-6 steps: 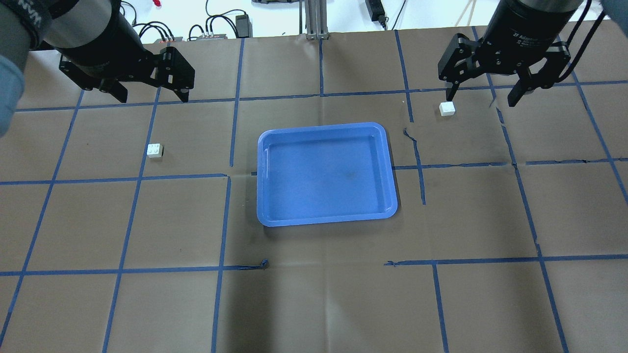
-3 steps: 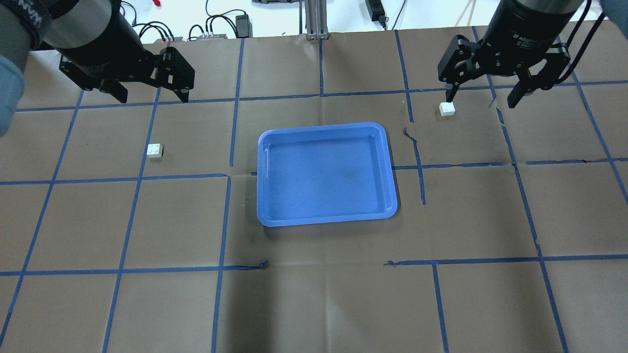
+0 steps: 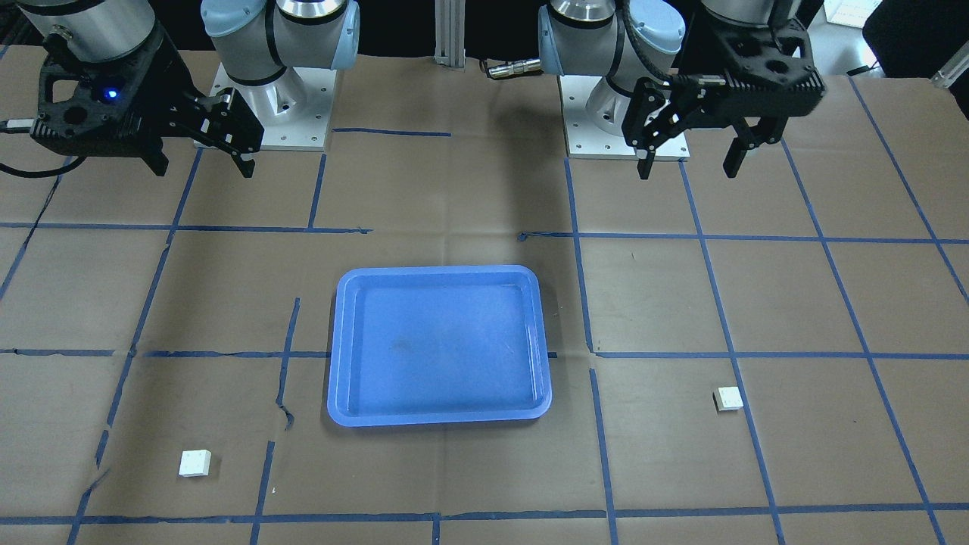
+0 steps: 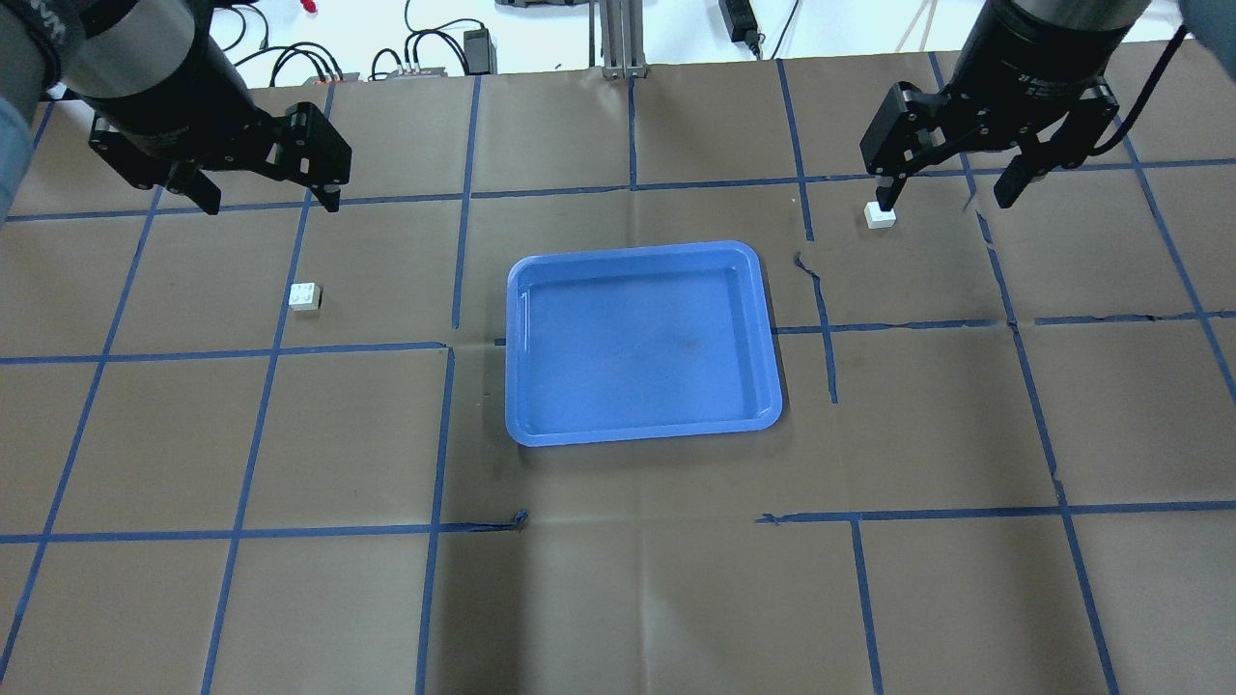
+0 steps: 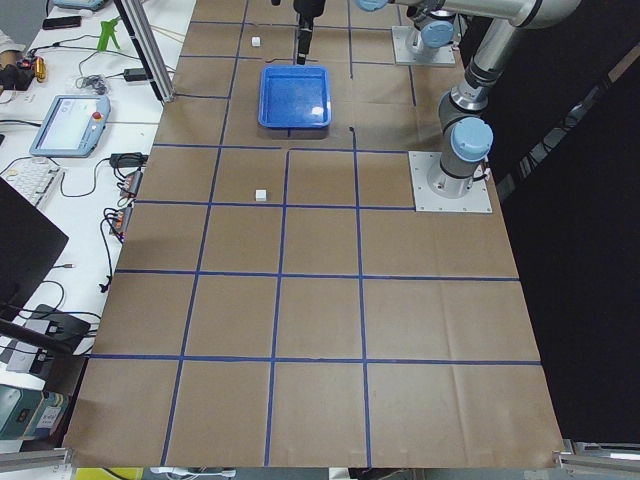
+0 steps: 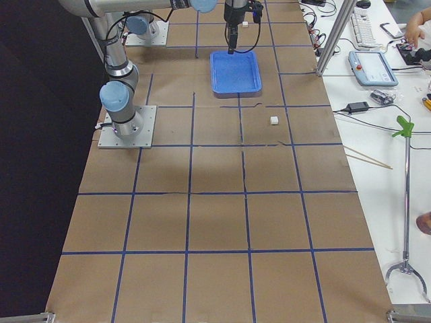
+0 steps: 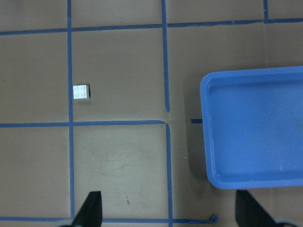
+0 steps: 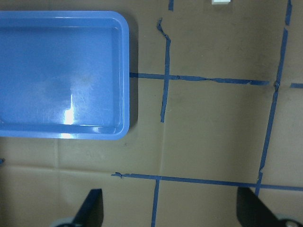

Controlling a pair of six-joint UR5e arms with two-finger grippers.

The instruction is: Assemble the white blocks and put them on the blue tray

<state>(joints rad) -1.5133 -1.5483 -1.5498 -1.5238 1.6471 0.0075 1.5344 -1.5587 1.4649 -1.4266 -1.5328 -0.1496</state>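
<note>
The blue tray (image 4: 637, 347) lies empty at mid-table; it also shows in the front view (image 3: 439, 344) and both wrist views (image 7: 255, 127) (image 8: 61, 71). One white block (image 4: 305, 296) lies left of the tray, studs up (image 7: 81, 91) (image 3: 728, 398). The other white block (image 4: 880, 214) lies at the tray's far right (image 3: 195, 462) (image 8: 221, 2). My left gripper (image 4: 270, 203) hangs open and empty, high above the table beyond the left block (image 3: 687, 174). My right gripper (image 4: 944, 200) hangs open and empty, high above the table, with the right block under its left finger in the overhead view (image 3: 203, 171).
Brown paper with a blue tape grid covers the table. Cables and power bricks (image 4: 425, 53) and an aluminium post (image 4: 618, 39) stand past the far edge. The two arm bases (image 3: 265, 98) (image 3: 621, 98) are on the robot's side.
My left gripper has shifted toward the overhead view's left, still open. My right gripper has barely moved. The blocks and tray have not moved.
</note>
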